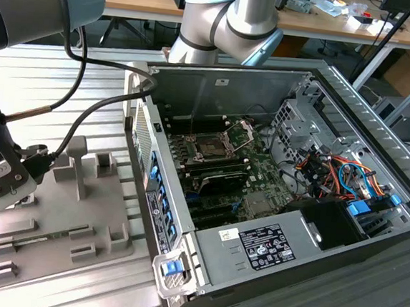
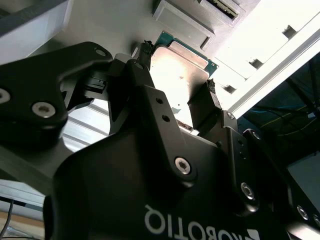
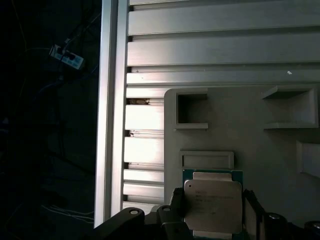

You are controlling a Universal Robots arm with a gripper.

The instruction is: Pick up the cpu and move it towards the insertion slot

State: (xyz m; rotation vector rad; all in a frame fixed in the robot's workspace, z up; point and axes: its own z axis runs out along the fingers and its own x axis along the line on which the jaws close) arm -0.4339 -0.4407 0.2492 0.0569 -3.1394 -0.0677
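Observation:
The cpu [image 3: 213, 197], a flat square chip with a silvery top and a green rim, lies between the two black fingers of my gripper [image 3: 213, 207]. In the second wrist view the fingertips [image 2: 145, 50] press against opposite edges of the cpu [image 2: 181, 67], so my gripper [image 2: 177, 69] is shut on it. The chip sits just above the grey tray [image 3: 280, 150], beside a raised pocket. In the exterior view my gripper [image 1: 2, 192] hangs over the tray's end at the exterior view's left. The insertion slot [image 1: 211, 147], dark with its silver bracket raised, lies inside the open computer case.
The open computer case [image 1: 197, 77] stands at the exterior view's right of the grey tray [image 1: 63, 213], its side wall between tray and socket. Posts and pockets rise from the tray. Cables trail from the arm. Ribbed aluminium table [image 3: 210, 50] ends beside the tray.

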